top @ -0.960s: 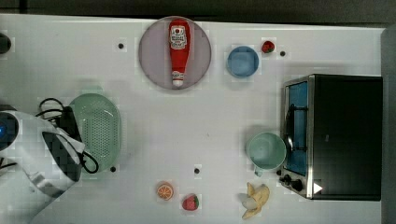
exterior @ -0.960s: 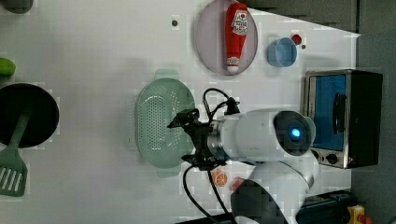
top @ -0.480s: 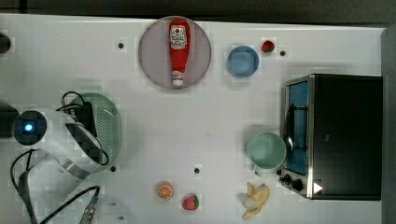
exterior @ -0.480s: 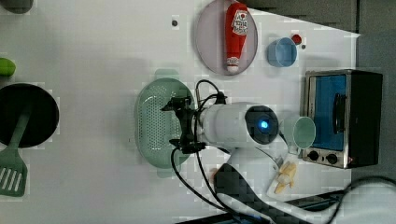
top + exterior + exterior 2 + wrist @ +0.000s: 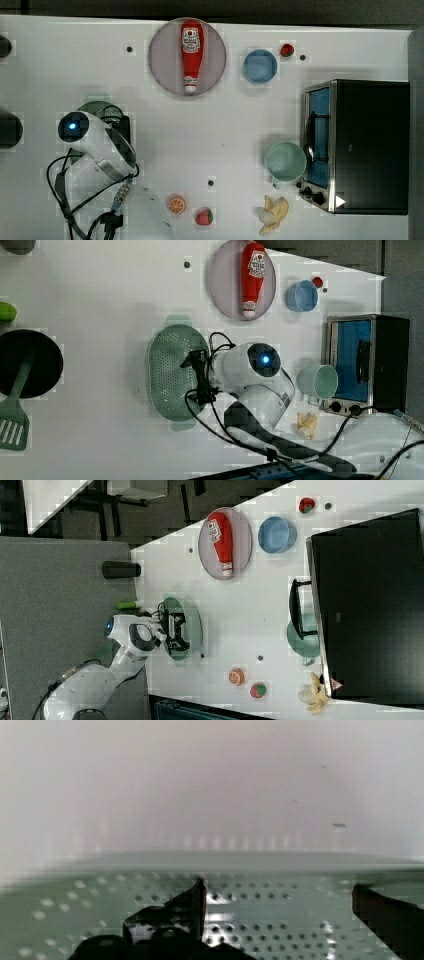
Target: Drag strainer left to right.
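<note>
The strainer (image 5: 169, 372) is a pale mint-green oval colander lying on the white table, towards the left view's middle. In the top view the arm covers most of it, and a slice of the strainer's rim (image 5: 98, 103) shows at the top view's left. My gripper (image 5: 198, 378) hangs over the strainer's side nearest the arm, and the gripper (image 5: 175, 630) sits above the strainer (image 5: 191, 622) in the right view too. In the wrist view the open gripper (image 5: 279, 912) is low inside the strainer (image 5: 280, 895), fingers (image 5: 192, 906) spread over its holed bottom, just short of the rim.
A plate with a ketchup bottle (image 5: 189, 50), a blue bowl (image 5: 260, 66) and a strawberry (image 5: 286, 49) sit at the back. A mint mug (image 5: 285, 161) stands by the toaster oven (image 5: 370, 145). Orange slice (image 5: 176, 204), strawberry (image 5: 203, 216), banana (image 5: 274, 215) lie in front.
The arm has swung in over the strainer and now hides most of it in the top view. The strainer itself stays where it was.
</note>
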You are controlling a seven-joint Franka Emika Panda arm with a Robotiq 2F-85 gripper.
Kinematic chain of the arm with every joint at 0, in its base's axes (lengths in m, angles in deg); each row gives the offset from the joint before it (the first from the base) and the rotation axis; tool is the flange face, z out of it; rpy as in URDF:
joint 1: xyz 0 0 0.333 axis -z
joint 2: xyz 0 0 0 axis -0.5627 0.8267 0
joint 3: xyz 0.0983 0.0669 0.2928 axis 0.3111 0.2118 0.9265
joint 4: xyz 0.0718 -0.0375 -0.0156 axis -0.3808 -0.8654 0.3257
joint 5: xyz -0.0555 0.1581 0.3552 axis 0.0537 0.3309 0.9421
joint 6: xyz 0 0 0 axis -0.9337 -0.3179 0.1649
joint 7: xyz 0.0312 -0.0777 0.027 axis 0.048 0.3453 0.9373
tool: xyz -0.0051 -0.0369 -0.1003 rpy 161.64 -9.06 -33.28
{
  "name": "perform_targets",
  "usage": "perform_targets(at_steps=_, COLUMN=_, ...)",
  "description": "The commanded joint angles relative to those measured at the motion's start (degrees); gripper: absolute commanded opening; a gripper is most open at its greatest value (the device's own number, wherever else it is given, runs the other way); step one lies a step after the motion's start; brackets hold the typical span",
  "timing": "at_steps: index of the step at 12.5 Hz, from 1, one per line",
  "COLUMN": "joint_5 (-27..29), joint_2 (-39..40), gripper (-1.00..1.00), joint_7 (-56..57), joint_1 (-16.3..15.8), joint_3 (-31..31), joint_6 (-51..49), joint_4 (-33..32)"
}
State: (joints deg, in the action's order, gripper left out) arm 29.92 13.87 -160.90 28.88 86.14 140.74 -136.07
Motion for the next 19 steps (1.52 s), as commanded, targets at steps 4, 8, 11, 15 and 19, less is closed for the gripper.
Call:
perform_targets(at_steps=4, joint_5=-0.45, joint_2=-4.34, gripper=1.00, joint_7=-2.84, joint_1=-0.28, joint_3=-3.33, joint_6=2.60, joint_4=-0.73)
perform_targets(at_steps=8, joint_5=-0.46, joint_2=-5.75, gripper=1.00, joint_7=-2.35, joint_1=1.42, joint_3=-4.44, joint_6=2.60, joint_4=-2.34)
perform_targets(at_steps=11, joint_5=-0.46, joint_2=-6.94, gripper=1.00, joint_7=-2.09, joint_1=2.87, joint_3=-4.86, joint_6=2.67, joint_4=-4.04)
perform_targets(at_steps=15, joint_5=-0.46, joint_2=-8.36, gripper=1.00, joint_7=1.04, joint_1=5.07, joint_3=-5.37, joint_6=3.70, joint_4=-6.67)
perform_targets(at_steps=19, joint_5=-0.46, joint_2=-10.01, gripper=1.00, joint_7=4.56, joint_1=6.94, joint_3=-6.45, joint_6=3.85, joint_4=-8.98)
